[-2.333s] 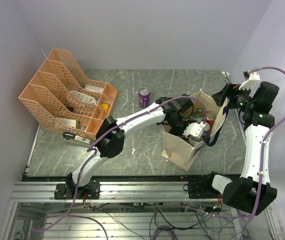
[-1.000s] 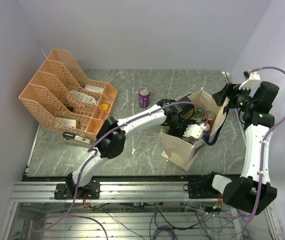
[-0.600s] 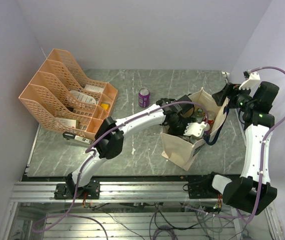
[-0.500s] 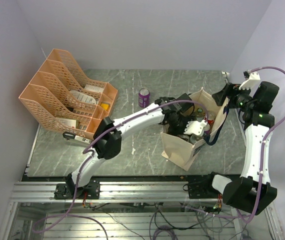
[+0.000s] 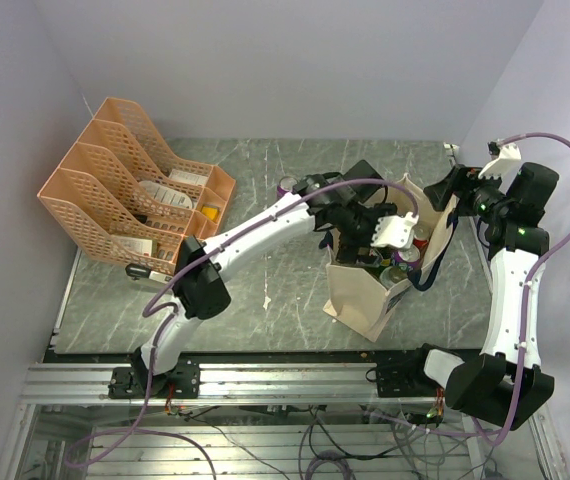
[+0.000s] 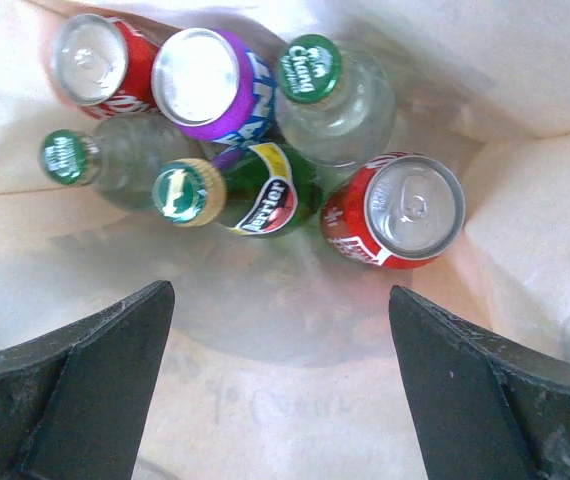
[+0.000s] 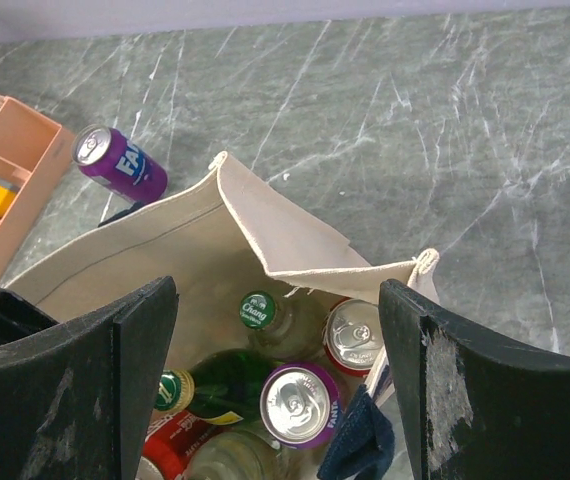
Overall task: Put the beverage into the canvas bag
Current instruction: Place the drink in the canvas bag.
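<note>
The cream canvas bag (image 5: 361,291) stands open at the table's right, its navy handle (image 7: 361,446) hanging over the rim. Inside it stand several beverages: a red can (image 6: 402,210), a purple can (image 6: 202,82), a second red can (image 6: 90,62), a green Perrier bottle (image 6: 250,196) and clear green-capped bottles (image 6: 325,90). My left gripper (image 5: 392,233) hovers over the bag's mouth, open (image 6: 280,385) with nothing between its fingers. My right gripper (image 5: 457,190) hangs above the bag's far right rim, open (image 7: 277,385) and holding nothing. One more purple can (image 7: 120,160) stands on the table left of the bag.
Orange plastic file trays (image 5: 135,200) with small packets fill the back left. The left arm (image 5: 255,232) stretches across the middle of the table and partly hides the purple can. Walls close in on both sides.
My left gripper has lifted up out of the bag and opened wider, leaving the red can standing inside. The right arm has not moved.
</note>
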`<state>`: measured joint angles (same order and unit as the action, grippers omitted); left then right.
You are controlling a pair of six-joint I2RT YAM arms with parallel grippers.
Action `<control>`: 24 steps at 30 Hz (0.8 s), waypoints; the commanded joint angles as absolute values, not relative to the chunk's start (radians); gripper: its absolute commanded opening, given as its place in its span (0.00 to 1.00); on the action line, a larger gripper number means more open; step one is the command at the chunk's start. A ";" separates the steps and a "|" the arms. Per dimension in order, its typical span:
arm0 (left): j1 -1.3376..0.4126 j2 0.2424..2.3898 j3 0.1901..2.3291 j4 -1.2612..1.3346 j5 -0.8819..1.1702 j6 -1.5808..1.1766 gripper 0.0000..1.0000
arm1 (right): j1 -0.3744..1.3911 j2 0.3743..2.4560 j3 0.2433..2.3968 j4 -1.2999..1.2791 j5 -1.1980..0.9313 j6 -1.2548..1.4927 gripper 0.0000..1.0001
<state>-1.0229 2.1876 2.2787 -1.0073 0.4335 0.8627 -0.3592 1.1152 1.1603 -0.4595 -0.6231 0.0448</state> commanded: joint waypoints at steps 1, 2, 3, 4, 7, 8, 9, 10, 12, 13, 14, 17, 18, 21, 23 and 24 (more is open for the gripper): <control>-0.987 2.113 2.353 -0.961 0.468 0.771 0.98 | -0.367 1.117 1.181 -0.425 -0.638 0.062 0.81; -0.981 2.101 2.355 -0.930 0.471 0.737 0.98 | -0.368 1.117 1.182 -0.423 -0.637 0.064 0.81; -0.972 2.089 2.351 -0.899 0.474 0.704 0.98 | -0.367 1.118 1.183 -0.420 -0.638 0.065 0.81; -0.963 2.070 2.342 -0.859 0.475 0.667 0.97 | -0.368 1.119 1.184 -0.420 -0.638 0.067 0.81; -0.925 2.009 2.302 -0.722 0.470 0.545 0.97 | -0.367 1.127 1.191 -0.416 -0.638 0.069 0.81; -0.908 1.983 2.289 -0.675 0.464 0.497 0.97 | -0.367 1.131 1.193 -0.416 -0.637 0.069 0.81; -0.889 1.962 2.274 -0.622 0.458 0.450 0.97 | -0.367 1.135 1.196 -0.415 -0.637 0.070 0.81; -0.867 1.945 2.263 -0.574 0.444 0.394 0.97 | -0.367 1.142 1.200 -0.414 -0.638 0.072 0.81; -0.813 1.923 2.248 -0.492 0.401 0.273 0.98 | -0.367 1.150 1.207 -0.412 -0.639 0.074 0.81; -0.780 1.918 2.245 -0.463 0.379 0.206 0.98 | -0.367 1.156 1.211 -0.410 -0.639 0.077 0.81; -0.748 1.916 2.242 -0.441 0.356 0.151 0.98 | -0.367 1.162 1.215 -0.409 -0.640 0.079 0.81; -0.662 1.928 2.229 -0.432 0.259 0.034 0.98 | -0.367 1.176 1.227 -0.406 -0.640 0.082 0.81; -0.644 1.933 2.218 -0.436 0.216 0.019 0.97 | -0.367 1.181 1.232 -0.405 -0.640 0.082 0.81; -0.603 1.958 2.185 -0.461 0.131 0.011 0.97 | -0.366 1.194 1.243 -0.405 -0.641 0.079 0.80; -0.590 1.994 2.194 -0.500 0.089 0.013 0.98 | -0.366 1.199 1.250 -0.404 -0.637 0.075 0.80; -0.586 2.013 2.197 -0.520 0.075 0.016 0.98 | -0.367 1.199 1.250 -0.406 -0.634 0.072 0.80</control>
